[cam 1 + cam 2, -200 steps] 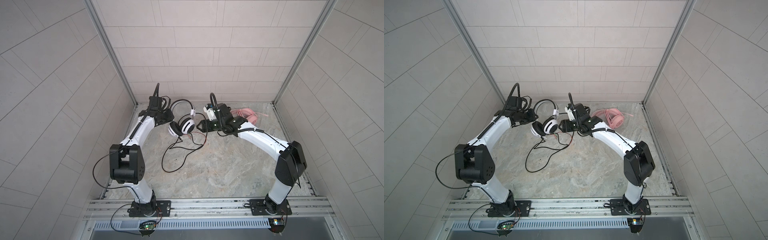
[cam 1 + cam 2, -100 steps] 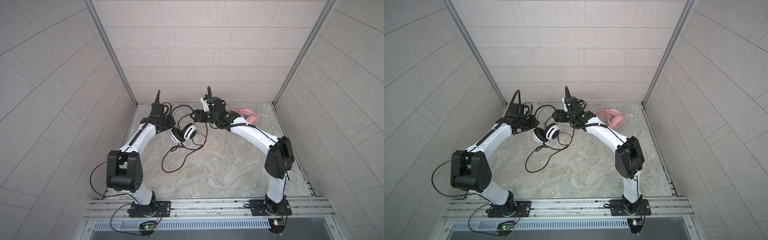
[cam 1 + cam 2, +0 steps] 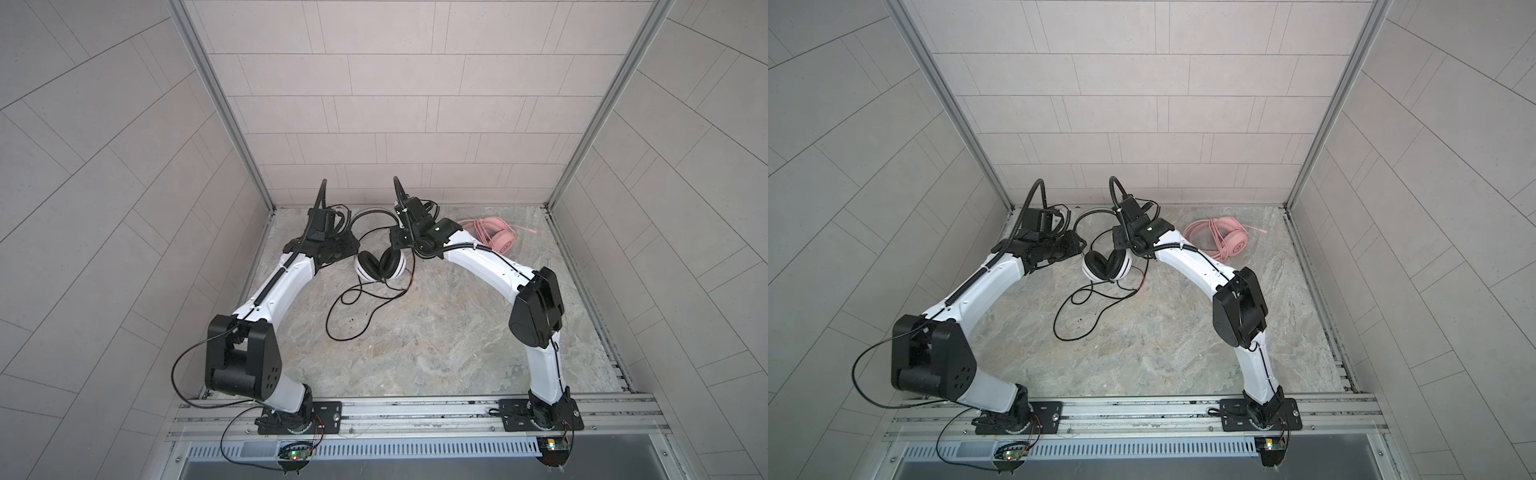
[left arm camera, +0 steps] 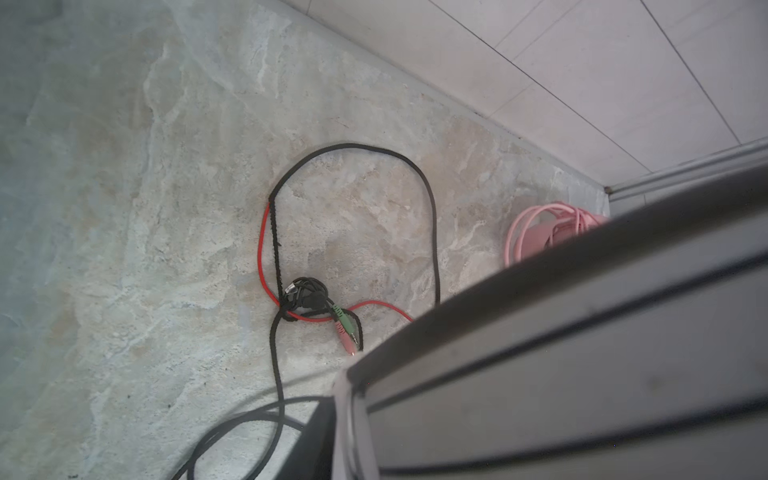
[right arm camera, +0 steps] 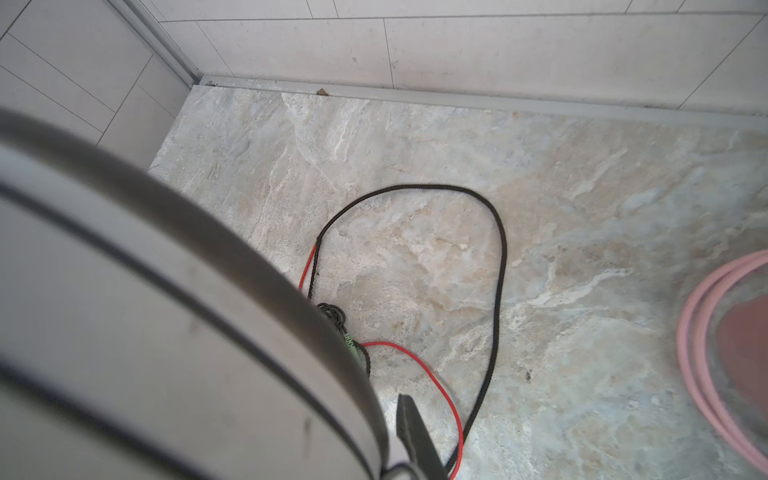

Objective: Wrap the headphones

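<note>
Pale tiled walls (image 3: 395,104) box in a marbled grey worktop (image 3: 436,345) on three sides, and a metal rail (image 3: 415,411) runs along the 6 o'clock edge. At about 10 o'clock the left pincer (image 3: 351,246) sits just beside the left end of the headband of the striped headphones (image 3: 380,266). Whether it is open or gripping cannot be told, because the blurred band fills its wrist view.

This headset is at about 11 o'clock, near the back wall. Its white cups have black stripes and black pads, and they sit together with the band arching toward 12 o'clock. Its black cable (image 4: 433,224) trails in loose loops toward 6 o'clock, with a small tangle, a red wire (image 4: 260,249) and green and pink plugs (image 4: 343,328).

The right pincer (image 3: 395,240) is at the band's right end. One dark finger (image 5: 415,436) shows just beside the band's edge, but a clamp cannot be told.

At 1 o'clock the pink headphones (image 3: 496,237) lie flat near the back wall, with their cable wound around them. Bare worktop stretches from the centre to 6 o'clock and toward 3 o'clock.
</note>
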Robot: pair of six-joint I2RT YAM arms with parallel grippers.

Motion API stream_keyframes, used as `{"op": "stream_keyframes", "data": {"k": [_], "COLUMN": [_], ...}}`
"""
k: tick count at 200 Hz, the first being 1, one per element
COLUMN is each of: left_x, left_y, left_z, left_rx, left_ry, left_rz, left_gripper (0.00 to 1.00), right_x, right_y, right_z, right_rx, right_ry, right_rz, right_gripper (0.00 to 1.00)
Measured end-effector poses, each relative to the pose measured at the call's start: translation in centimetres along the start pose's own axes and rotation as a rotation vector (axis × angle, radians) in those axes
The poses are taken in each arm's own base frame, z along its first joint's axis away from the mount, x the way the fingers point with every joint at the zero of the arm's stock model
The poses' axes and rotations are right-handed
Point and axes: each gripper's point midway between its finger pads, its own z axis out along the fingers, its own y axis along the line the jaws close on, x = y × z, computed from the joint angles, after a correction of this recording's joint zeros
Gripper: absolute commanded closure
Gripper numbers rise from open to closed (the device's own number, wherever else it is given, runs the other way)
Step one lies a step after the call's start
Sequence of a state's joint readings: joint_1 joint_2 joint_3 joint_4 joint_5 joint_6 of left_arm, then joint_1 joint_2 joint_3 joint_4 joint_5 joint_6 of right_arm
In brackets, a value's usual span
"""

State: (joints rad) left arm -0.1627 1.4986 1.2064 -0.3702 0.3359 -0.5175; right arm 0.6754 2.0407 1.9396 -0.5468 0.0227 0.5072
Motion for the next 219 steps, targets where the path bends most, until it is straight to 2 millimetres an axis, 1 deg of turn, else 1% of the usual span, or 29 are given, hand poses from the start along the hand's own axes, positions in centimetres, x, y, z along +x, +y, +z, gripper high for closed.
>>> {"op": "stream_keyframes", "data": {"k": [19,28,38,57,93,120,139,155,188,203,219], "left_x": [-0.2,-0.2,-0.3,-0.5,-1.2,-1.3,-1.3,-1.1,0.3,0.9,1.4], "left_y": [-0.7,-1.1,-1.4,-2.0,-3.3,-4.2,-5.3,-6.5,-8.9,-9.7,-10.1], "left_z": [-1.0,-1.5,-2.0,-3.0,-5.6,-6.3,-6.3,-6.1,-5.5,-4.9,-3.8], "left_rx": [0.029,0.042,0.055,0.072,0.109,0.135,0.157,0.179,0.235,0.238,0.217], "left_ry": [-0.015,-0.021,-0.026,-0.042,-0.102,-0.097,-0.072,-0.046,0.016,0.047,0.087], "left_rz": [0.014,0.02,0.044,0.076,0.159,0.226,0.296,0.367,0.488,0.539,0.583], "left_gripper": [0.27,0.21,0.17,0.13,0.14,0.19,0.22,0.23,0.26,0.28,0.34], "right_x": [-0.2,-0.2,-0.2,-0.3,-0.1,0.0,0.2,0.8,3.0,3.7,4.2], "right_y": [-0.2,-0.3,-0.6,-1.1,-2.6,-3.5,-3.5,-3.4,-3.2,-3.0,-2.8], "right_z": [-0.4,-0.6,-0.9,-1.5,-2.4,-2.9,-3.0,-3.1,-3.7,-4.0,-4.3], "right_rx": [0.018,0.027,0.037,0.056,0.098,0.129,0.136,0.132,0.127,0.119,0.108], "right_ry": [0.001,0.008,0.019,0.037,0.088,0.14,0.182,0.223,0.321,0.353,0.374], "right_rz": [-0.035,-0.051,-0.068,-0.099,-0.149,-0.194,-0.231,-0.257,-0.324,-0.341,-0.353], "right_gripper": [0.91,0.91,0.92,0.92,0.92,0.91,0.91,0.91,0.91,0.91,0.91]}}
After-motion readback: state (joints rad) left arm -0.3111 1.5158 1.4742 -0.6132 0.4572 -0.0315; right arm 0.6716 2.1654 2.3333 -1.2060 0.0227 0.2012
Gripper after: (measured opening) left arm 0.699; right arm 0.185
